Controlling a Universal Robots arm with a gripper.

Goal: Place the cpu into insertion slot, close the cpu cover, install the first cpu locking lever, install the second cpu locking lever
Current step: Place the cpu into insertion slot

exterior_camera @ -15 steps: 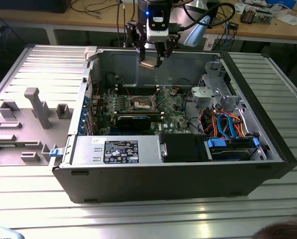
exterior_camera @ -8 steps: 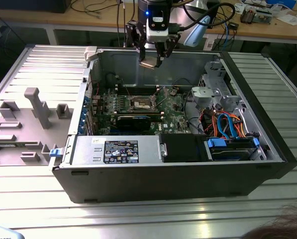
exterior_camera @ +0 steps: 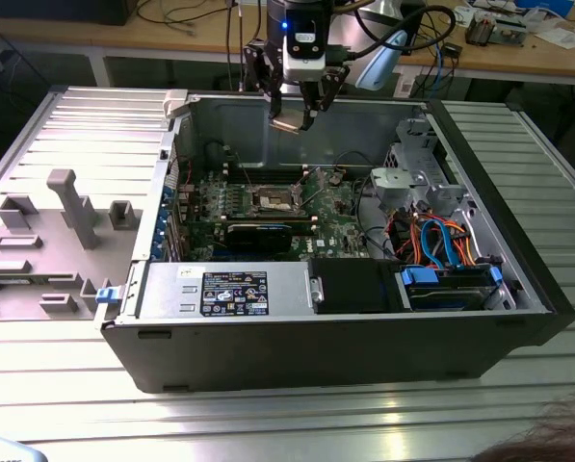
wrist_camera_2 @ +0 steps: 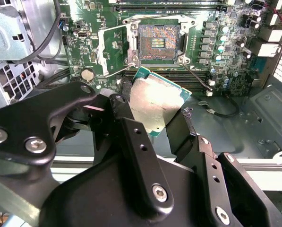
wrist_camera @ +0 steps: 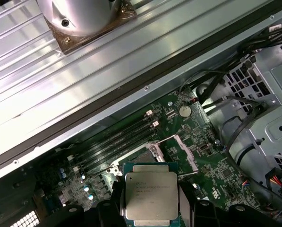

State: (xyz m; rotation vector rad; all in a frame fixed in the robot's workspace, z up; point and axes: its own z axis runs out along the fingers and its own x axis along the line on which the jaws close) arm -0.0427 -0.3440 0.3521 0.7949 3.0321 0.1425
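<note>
Silvery-beige metal face of the cpu (wrist_camera_2: 157,104), clamped by two opposite edges between the black fingers (wrist_camera_2: 131,137) of the gripper (exterior_camera: 297,117). Jaws closed on the chip, green underside edge peeking out along one side. Hangs tilted, not level, in the second wrist view.

Below it, an open computer case (exterior_camera: 518,289) lying on a ribbed metal table (exterior_camera: 268,423), green motherboard (wrist_camera_2: 221,61) exposed inside. Held well above the board in the exterior view, near the far wall of the case and not yet over the insertion slot (wrist_camera_2: 158,43).

Slot bare and dark, fine gold contacts showing, nothing seated in it. Silver cpu cover (wrist_camera_2: 113,47) flipped open just beside the slot. A thin wire rod, probably one locking lever (wrist_camera_2: 197,75), swung free on the other side.

Judged to be at the carrying stage – no step of the task finished.

Likely troubles from here:
- Chip going down tilted or turned the wrong way, a corner striking the slot's rim or bending the contacts.
- Slipping in the narrow edge grip and dropping onto the board.
- Fingers or chip snagging the raised cover or the loose wire rod – both close to the slot.
</note>
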